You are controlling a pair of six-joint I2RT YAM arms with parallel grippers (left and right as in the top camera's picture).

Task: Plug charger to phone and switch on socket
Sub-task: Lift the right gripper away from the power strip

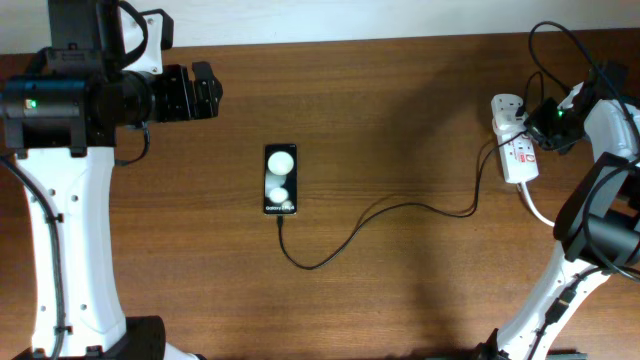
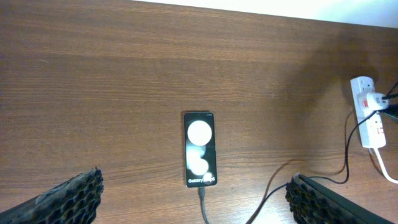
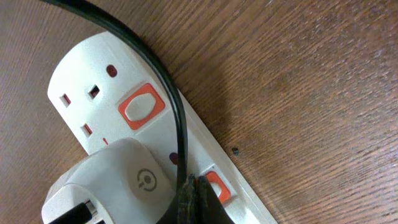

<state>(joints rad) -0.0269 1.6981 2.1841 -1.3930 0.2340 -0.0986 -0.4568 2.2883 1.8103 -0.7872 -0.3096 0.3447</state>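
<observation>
My right gripper [image 3: 194, 190] was pinched shut on nothing, tip down at the edge of the red switch [image 3: 216, 185] on the socket [image 3: 81, 81], just beside the white plug head [image 3: 118, 183]. Touching or not, I couldn't tell. Switching on was the step in hand, I reckoned. Next up was a short, firm press, square on the switch, without nudging the plug. Leftward, the charger [image 1: 380, 212] curved to the phone [image 1: 280, 180] in the middle, and its tip looked seated at the near end. My left gripper [image 1: 205, 90] hung wide open, far left.
</observation>
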